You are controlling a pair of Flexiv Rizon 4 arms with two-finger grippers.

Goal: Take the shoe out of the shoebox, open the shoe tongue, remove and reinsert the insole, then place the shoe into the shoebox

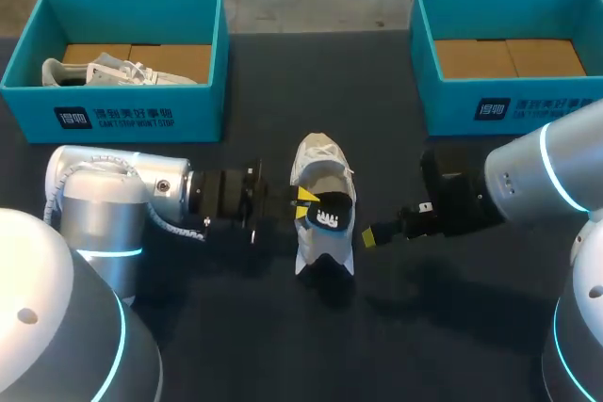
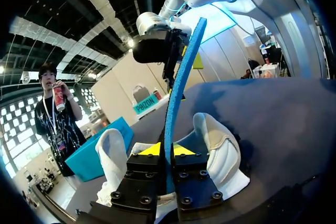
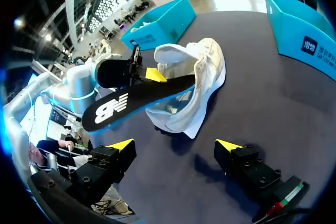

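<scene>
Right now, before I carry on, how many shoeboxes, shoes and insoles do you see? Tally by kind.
Shoeboxes: 2, the left shoebox and the right shoebox.
Shoes: 2, the boxed shoe in the left one and the loose shoe outside them.
Insoles: 1, the insole, pinched in the left end effector.
Total: 5.

A dark, matte table spreads under even light, carrying soft shadows.
</scene>
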